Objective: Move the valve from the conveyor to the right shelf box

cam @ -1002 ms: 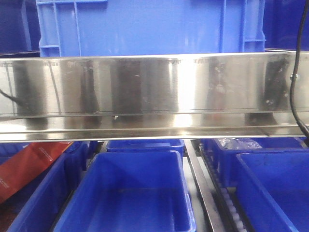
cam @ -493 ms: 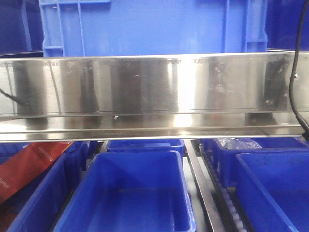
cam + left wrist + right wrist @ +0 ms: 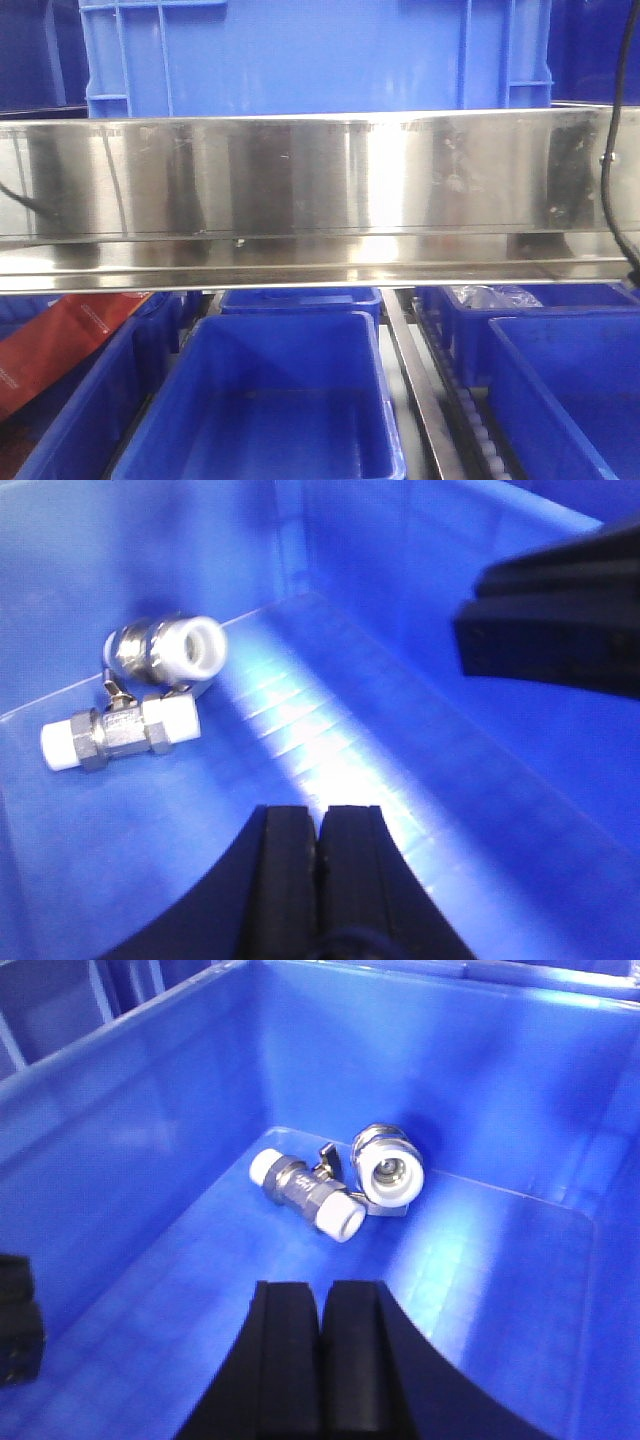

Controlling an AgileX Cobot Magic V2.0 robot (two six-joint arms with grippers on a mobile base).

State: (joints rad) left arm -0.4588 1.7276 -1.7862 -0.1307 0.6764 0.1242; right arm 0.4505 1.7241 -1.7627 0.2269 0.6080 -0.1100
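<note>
Two metal valves with white end caps lie together on the floor of a blue box (image 3: 400, 570) (image 3: 130, 1120). One valve (image 3: 121, 735) (image 3: 306, 1193) lies on its side. The other valve (image 3: 168, 650) (image 3: 387, 1168) leans against it near the far wall. My left gripper (image 3: 318, 812) is shut and empty, hovering inside the box short of the valves. My right gripper (image 3: 322, 1286) is shut and empty too, facing the valves from the other side. Each wrist view catches the other gripper's black body at its edge. The conveyor is in the front view.
In the front view the conveyor's shiny steel side spans the frame, with a large blue crate (image 3: 310, 55) on top. Below it stand several blue bins (image 3: 270, 400), a red package (image 3: 60, 345) at the left and a roller track (image 3: 470, 420). A black cable (image 3: 612, 150) hangs at the right.
In the front view the upper blue crate sits slightly further right than a second ago. Nothing else has visibly changed.
</note>
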